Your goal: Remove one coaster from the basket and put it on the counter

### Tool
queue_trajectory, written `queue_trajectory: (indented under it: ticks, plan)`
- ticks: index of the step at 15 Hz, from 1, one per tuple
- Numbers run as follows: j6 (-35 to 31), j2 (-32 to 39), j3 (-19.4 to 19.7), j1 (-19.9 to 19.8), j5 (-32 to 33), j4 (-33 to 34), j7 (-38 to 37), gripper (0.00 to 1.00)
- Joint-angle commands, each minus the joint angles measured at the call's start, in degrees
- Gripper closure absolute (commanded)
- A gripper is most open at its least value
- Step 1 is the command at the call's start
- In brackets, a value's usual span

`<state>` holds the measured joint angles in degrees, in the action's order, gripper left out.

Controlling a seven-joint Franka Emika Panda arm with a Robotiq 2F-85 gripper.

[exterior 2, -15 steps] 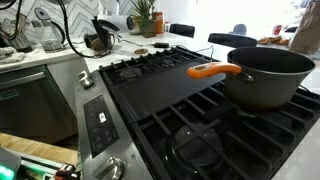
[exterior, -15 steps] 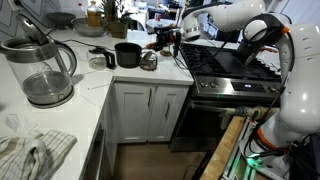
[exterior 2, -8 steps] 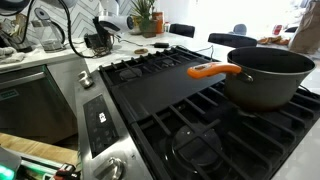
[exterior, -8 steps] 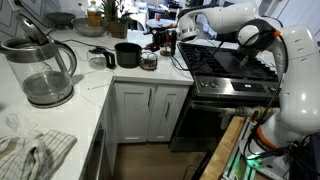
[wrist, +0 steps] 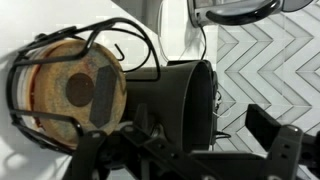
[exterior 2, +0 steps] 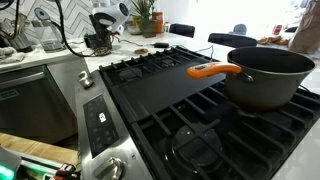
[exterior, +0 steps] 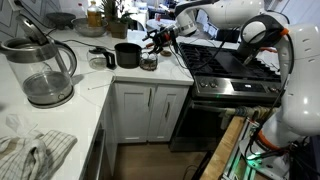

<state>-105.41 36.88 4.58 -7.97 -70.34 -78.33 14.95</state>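
Approach step of the pick, claw [exterior: 158, 40] spread wide and empty just above the wire basket [exterior: 149, 61], brown coaster [wrist: 72, 88] inside it, beside the black pot [exterior: 127, 54] on the white counter [exterior: 125, 76], calling next for lowering and pinching the top disc

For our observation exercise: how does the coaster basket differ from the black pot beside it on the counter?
The basket is smaller than the black pot. The basket is open wire showing brownish coasters; the pot has solid dark walls. Both are round and stand on the white counter.
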Motion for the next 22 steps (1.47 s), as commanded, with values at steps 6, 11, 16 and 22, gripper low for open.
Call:
queue_trajectory:
  ticks: [6, 11, 16, 22]
  plan:
    - [-18.22, -12.41, 1.38, 6.39, 19.30, -15.41, -14.33, 0.00]
    - [-19.72, -15.71, 1.63, 8.29, 35.40, -19.04, -28.59, 0.00]
    - [-16.54, -17.31, 1.76, 8.77, 51.17, -19.87, -40.91, 0.00]
    - [-18.90, -16.12, 0.47, 8.03, 60.46, -18.18, -37.81, 0.00]
